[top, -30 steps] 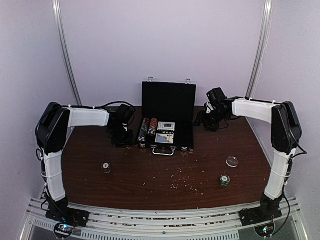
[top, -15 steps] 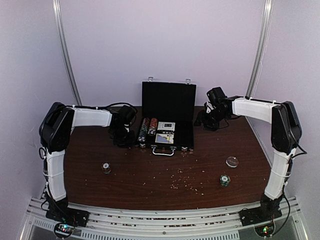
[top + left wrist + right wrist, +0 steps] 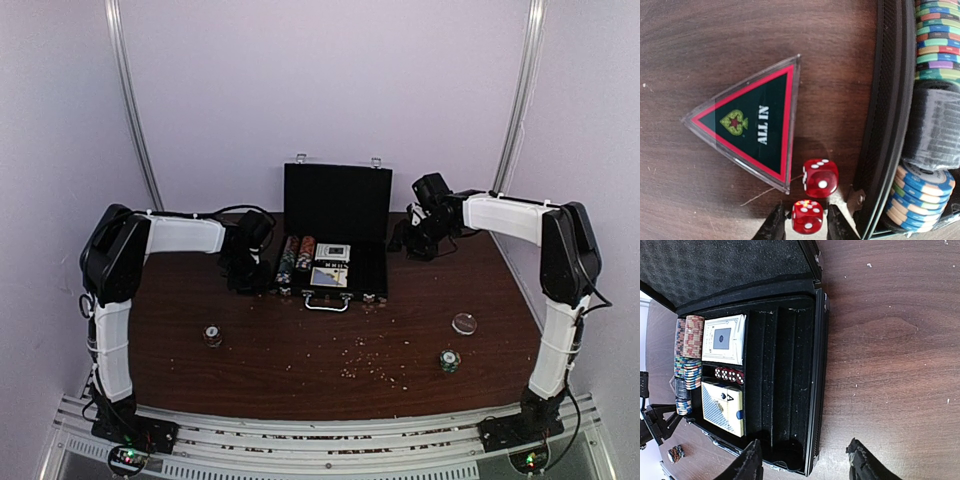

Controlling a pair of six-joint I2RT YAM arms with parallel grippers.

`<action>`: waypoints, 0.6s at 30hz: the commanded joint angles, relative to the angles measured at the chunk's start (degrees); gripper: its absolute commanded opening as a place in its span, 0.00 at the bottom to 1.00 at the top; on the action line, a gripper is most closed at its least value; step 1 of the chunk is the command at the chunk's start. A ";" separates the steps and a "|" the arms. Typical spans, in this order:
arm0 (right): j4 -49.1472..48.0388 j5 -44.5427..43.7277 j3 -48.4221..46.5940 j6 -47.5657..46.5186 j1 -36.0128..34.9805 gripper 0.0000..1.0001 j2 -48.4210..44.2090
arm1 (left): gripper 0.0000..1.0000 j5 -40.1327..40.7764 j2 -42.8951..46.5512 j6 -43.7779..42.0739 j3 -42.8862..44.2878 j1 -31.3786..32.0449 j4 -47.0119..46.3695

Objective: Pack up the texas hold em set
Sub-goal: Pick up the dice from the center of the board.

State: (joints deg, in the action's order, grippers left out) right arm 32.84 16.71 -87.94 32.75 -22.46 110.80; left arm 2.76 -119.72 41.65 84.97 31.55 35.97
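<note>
case (image 3: 335, 200): black briefcase type with silver corners and handle, open near the middle of the desk's far edge, lid standing up, handle toward the near edge
chips (image 3: 687, 352): striped, stacked on edge in the left slots
card decks (image 3: 724, 339): two, lying flat in the tray
boxed dice (image 3: 729, 374): short red row between the decks
loose dice (image 3: 820, 177): two red ones on the desk, just outside the case's left wall
ALL IN marker (image 3: 752, 122): clear triangle, black with red border, flat beside the loose dice
stray chip stacks (image 3: 213, 335): two small ones, toward the near-left and near-right corners
</note>
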 commanded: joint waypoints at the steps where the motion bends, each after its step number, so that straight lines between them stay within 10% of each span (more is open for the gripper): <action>1: 0.82 0.42 -1.87 -1.04 0.36 0.59 0.95 | 0.29 1.30 -1.39 -1.40 1.60 -0.02 -1.07; 18: 1.08 0.89 -2.90 -1.62 0.31 0.59 1.60 | 0.11 3.46 -1.42 -3.13 2.13 0.01 0.19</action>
State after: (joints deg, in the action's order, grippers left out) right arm 33.54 17.34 -88.97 31.73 -22.46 111.87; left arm 4.43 -120.03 39.31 85.36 31.55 36.01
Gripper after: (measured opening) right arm 0.588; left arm 0.149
